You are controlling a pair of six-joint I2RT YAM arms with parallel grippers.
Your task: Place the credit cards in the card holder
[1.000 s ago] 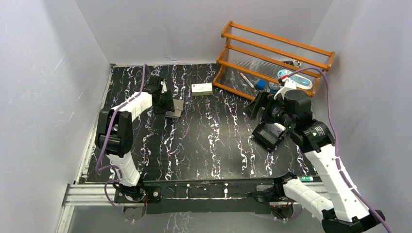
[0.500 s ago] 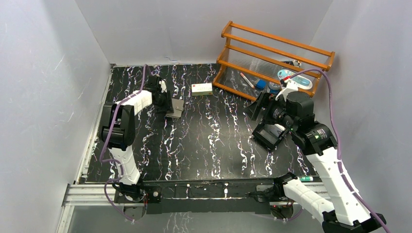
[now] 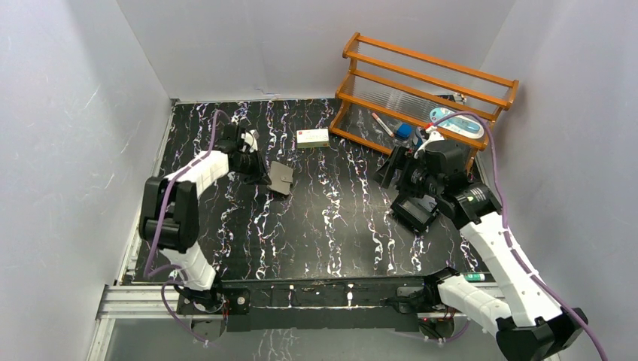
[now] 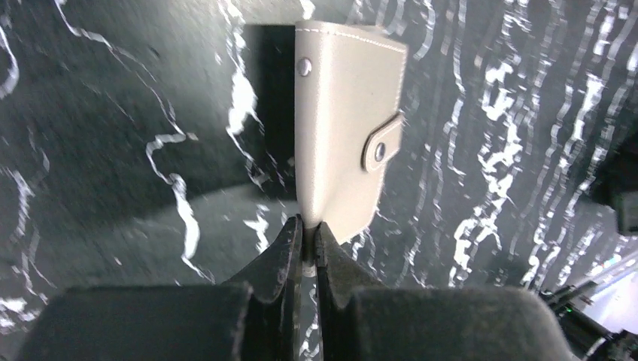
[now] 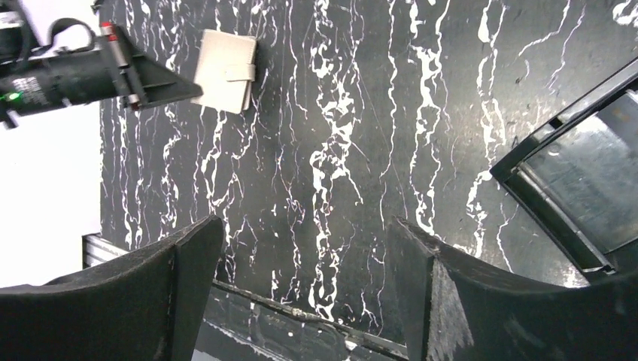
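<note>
The card holder [image 3: 281, 177], a closed grey-taupe wallet with a snap tab, sits at the table's back left, also seen in the left wrist view [image 4: 342, 128] and the right wrist view [image 5: 224, 70]. My left gripper [image 4: 308, 226] is shut on its near edge, pinching it from the left [image 3: 264, 178]. It casts a shadow and seems tilted off the table. My right gripper [image 5: 305, 223] is open with nothing between its fingers, hovering by the black tray [image 3: 415, 213]. No credit cards show plainly; the tray's inside is glossy and partly hidden by the right arm.
A wooden rack [image 3: 421, 83] with pens and small items stands at the back right. A white box with a red mark [image 3: 312, 138] lies behind the card holder. The black tray's rim [image 5: 527, 184] is at the right of the right wrist view.
My left gripper has shut on the card holder's edge, and the holder has shifted a little right and turned. My right arm moved down and slightly left over the tray.
</note>
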